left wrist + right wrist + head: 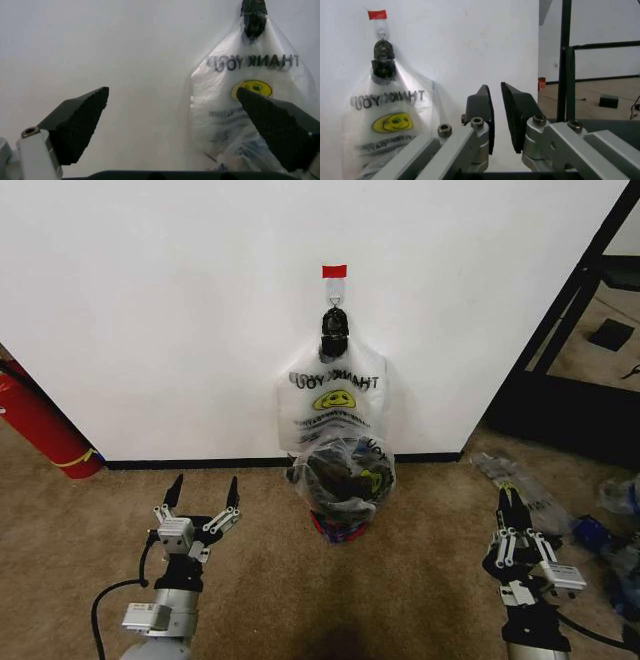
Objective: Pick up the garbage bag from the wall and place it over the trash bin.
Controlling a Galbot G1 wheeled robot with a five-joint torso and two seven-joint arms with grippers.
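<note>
The white wall [150,300] carries a red tape strip [334,271] and a dark hook [334,330]. A whitish "THANK YOU" smiley bag [335,395] hangs from that hook. Straight below stands the black mesh trash bin [340,480] with its red bottom rim. The crinkly see-through garbage bag [372,465] is draped over it. My left gripper [205,492] is high over the carpet, left of the bin, open and empty. My right gripper [505,498] is high to the bin's right, shut on nothing. The left wrist view faces the hanging bag [250,97].
A red fire extinguisher [40,425] leans against the wall at the far left. A black metal frame [570,310] stands past the wall's right corner. Loose plastic bags [525,485] lie on the carpet beside my right gripper.
</note>
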